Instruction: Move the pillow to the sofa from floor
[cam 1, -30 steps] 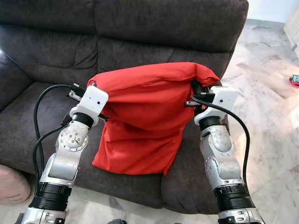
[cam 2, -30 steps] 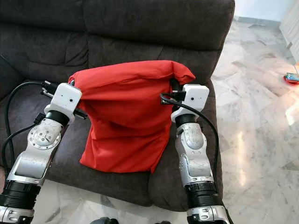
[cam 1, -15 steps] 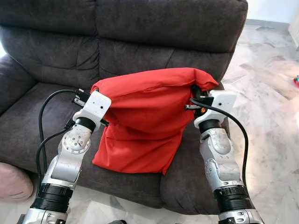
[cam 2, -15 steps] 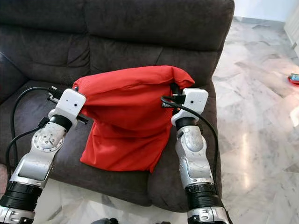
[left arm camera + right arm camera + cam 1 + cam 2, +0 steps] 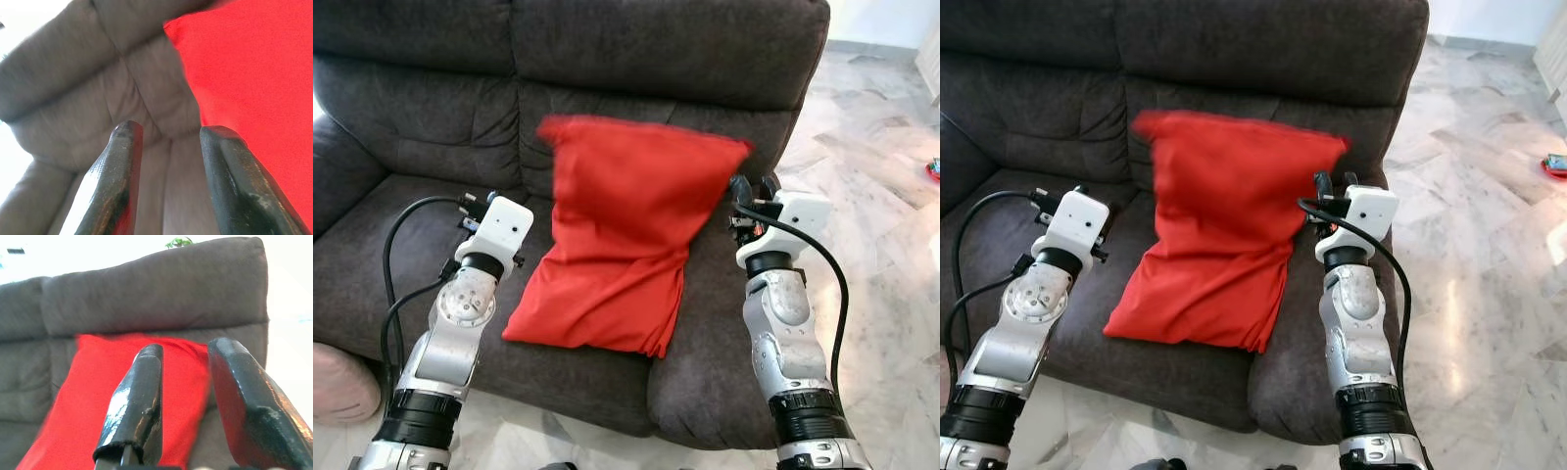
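Nearest, the left gripper (image 5: 166,161) is seen parted with nothing between its fingers, hovering over the seat just beside the pillow's lower left edge. The right gripper (image 5: 186,382) is likewise spread and empty, held close by the pillow's upper right corner. Between them the red pillow (image 5: 626,235) lies on the sofa (image 5: 705,59), its long axis running from the seat's front edge up against the backrest. Both arms are judged about equally near.
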Robot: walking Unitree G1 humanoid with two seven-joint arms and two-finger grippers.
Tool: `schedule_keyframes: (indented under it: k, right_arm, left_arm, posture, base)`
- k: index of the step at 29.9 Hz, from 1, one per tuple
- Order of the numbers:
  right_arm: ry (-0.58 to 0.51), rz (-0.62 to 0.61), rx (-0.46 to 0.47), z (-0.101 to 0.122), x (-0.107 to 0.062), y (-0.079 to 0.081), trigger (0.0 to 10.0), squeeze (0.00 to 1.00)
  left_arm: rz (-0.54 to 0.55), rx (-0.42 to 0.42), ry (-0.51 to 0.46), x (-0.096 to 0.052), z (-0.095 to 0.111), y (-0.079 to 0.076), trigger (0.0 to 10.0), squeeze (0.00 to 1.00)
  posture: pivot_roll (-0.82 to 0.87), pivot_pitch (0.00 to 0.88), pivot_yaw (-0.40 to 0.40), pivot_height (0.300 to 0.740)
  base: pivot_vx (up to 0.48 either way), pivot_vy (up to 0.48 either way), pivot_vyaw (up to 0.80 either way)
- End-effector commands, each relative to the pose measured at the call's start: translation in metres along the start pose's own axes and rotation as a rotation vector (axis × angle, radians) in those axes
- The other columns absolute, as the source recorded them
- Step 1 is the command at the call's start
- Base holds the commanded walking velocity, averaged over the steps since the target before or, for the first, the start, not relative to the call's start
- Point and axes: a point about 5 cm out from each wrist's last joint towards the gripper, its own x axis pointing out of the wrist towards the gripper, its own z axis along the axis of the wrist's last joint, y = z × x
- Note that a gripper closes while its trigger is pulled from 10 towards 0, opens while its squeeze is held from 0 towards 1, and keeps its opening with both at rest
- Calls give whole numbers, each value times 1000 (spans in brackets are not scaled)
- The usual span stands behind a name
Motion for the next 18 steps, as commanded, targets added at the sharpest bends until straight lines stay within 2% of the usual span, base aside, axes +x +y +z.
schedule_keyframes:
  k: [1,2,3,5,6,8,9,10,11,12,14,15,17,18]
  right_arm:
    - [49,-51,-23,-14,-7,-14,10000,0]
    - [56,-56,-27,-16,-8,-16,10000,0]
    - [97,-83,-53,-26,-13,-26,10000,0]
    - [135,-113,-77,-36,-19,-36,10000,0]
    - [171,-149,-106,-44,-24,-48,10000,0]
    - [212,-196,-143,-51,-30,-63,10000,0]
    - [254,-250,-177,-59,-38,-80,10000,0]
    - [254,-250,-177,-59,-38,-80,10000,0]
    - [323,-319,-227,-69,-50,-100,10000,0]
    - [368,-357,-246,-76,-59,-112,10000,0]
    - [426,-395,-268,-84,-71,-124,10000,0]
    - [499,-422,-318,-94,-85,-134,10000,0]
    - [525,-440,-323,-98,-92,-138,10000,0]
    - [613,-470,-344,-109,-110,-146,10000,0]
  left_arm:
    - [-16,10,62,-7,-19,-6,10000,0]
    - [-17,9,71,-8,-21,-7,10000,0]
    - [-30,5,118,-13,-35,-12,10000,0]
    - [-42,6,168,-19,-49,-17,10000,0]
    - [-55,12,227,-26,-65,-22,10000,0]
    - [-64,22,283,-34,-80,-26,10000,0]
    - [-75,23,327,-43,-92,-30,10000,0]
    - [-75,23,327,-43,-92,-30,10000,0]
    - [-87,18,371,-52,-104,-35,10000,0]
    - [-93,16,397,-58,-110,-38,10000,0]
    - [-96,15,425,-64,-118,-41,10000,0]
    - [-96,11,456,-70,-124,-43,10000,0]
    - [-97,10,467,-73,-127,-44,10000,0]
    - [-104,4,488,-78,-133,-48,10000,0]
  posture:
    - [90,146,-22,740]
    - [90,146,-22,740]
    - [91,148,-22,740]
    - [91,149,-22,740]
    - [90,154,-20,740]
    - [87,153,-20,740]
    - [87,158,-20,740]
    - [87,158,-20,740]
    - [87,157,-20,740]
    - [86,155,-22,740]
    - [85,154,-21,740]
    - [85,154,-21,740]
    - [86,152,-22,740]
    - [88,150,-20,740]
  base:
    - [0,0,0]
    - [0,0,0]
    - [0,0,0]
    - [0,0,0]
    - [0,0,0]
    - [0,0,0]
    - [0,0,0]
    - [0,0,0]
    - [0,0,0]
    - [0,0,0]
    - [0,0,0]
    - [0,0,0]
    - [0,0,0]
    - [0,0,0]
